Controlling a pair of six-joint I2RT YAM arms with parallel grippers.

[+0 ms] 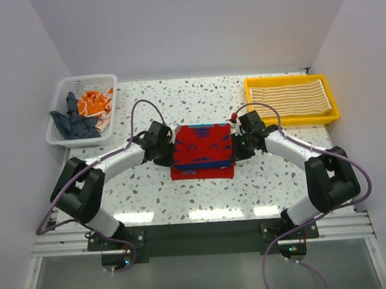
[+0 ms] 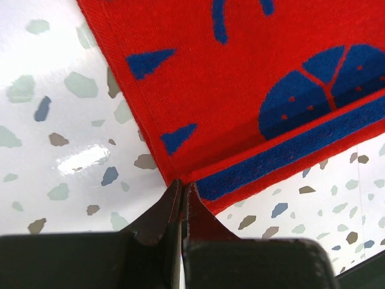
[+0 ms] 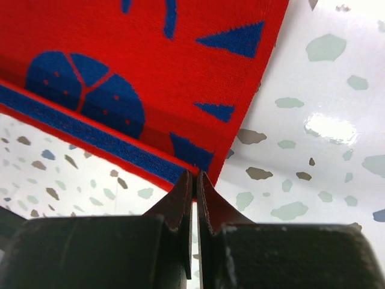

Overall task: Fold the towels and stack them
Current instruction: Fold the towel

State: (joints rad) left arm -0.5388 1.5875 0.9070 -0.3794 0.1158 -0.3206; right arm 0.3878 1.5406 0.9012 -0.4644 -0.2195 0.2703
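A red towel (image 1: 201, 150) with blue marks lies at the table's middle, its upper layer folded over a lower layer that shows along the near edge. My left gripper (image 1: 169, 148) is shut on the upper layer's left near corner; in the left wrist view the closed tips (image 2: 182, 183) pinch the red towel (image 2: 228, 90) at that corner. My right gripper (image 1: 234, 142) is shut on the right near corner, and its tips (image 3: 195, 174) meet the red towel (image 3: 138, 54) there. A tan-and-white striped towel (image 1: 288, 98) lies flat in the yellow tray (image 1: 293, 120).
A white mesh basket (image 1: 60, 130) at the back left holds a crumpled orange towel (image 1: 92, 103) and a dark blue-grey towel (image 1: 77, 124). White walls close in the table on three sides.
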